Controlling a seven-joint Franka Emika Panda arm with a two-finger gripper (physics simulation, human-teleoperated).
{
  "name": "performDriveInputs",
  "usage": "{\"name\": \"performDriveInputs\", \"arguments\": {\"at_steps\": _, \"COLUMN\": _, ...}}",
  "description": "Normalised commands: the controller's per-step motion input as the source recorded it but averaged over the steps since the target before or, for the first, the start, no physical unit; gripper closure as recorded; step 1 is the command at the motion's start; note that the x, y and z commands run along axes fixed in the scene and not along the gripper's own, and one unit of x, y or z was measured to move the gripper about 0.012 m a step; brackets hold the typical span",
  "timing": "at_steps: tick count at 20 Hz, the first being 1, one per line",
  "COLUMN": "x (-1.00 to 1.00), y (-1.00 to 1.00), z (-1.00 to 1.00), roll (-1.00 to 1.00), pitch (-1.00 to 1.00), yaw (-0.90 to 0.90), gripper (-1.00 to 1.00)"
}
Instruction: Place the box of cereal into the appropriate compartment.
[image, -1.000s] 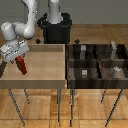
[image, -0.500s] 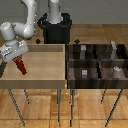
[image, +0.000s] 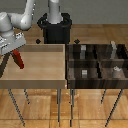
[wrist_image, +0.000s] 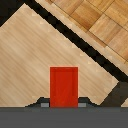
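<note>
A light wooden tray sits left of dark compartments; above its left edge, the pincer pinches the red box of cereal.

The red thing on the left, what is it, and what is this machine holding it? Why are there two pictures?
The machine is a white jointed robot arm on a black base, drawn by a computer simulation. At its end is a claw with two fingers, shut on the small thin red cereal box, which hangs tilted over the light wooden open tray. The larger scene comes from a camera standing off the arm. The close-up comes from a camera on the arm's wrist, looking along the claw; there the red box fills the middle, with the pale tray under it. On the exterior view's right stands a dark tray split into compartments, with small grey blocks in some.
</note>
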Motion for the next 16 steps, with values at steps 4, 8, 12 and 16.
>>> {"name": "performDriveInputs", "arguments": {"at_steps": 4, "x": -0.04, "y": 0.0, "z": 0.5, "roll": 0.0, "pitch": 0.0, "yaw": 0.0, "gripper": 1.0}}
{"name": "performDriveInputs", "arguments": {"at_steps": 8, "x": -1.0, "y": 0.0, "z": 0.0, "roll": 0.0, "pitch": 0.0, "yaw": 0.0, "gripper": 1.0}}
{"name": "performDriveInputs", "arguments": {"at_steps": 12, "x": -1.0, "y": 0.0, "z": 0.0, "roll": 0.0, "pitch": 0.0, "yaw": 0.0, "gripper": 1.0}}
{"name": "performDriveInputs", "arguments": {"at_steps": 16, "x": -1.0, "y": 0.06, "z": 0.0, "roll": 0.0, "pitch": 0.0, "yaw": 0.0, "gripper": 1.0}}
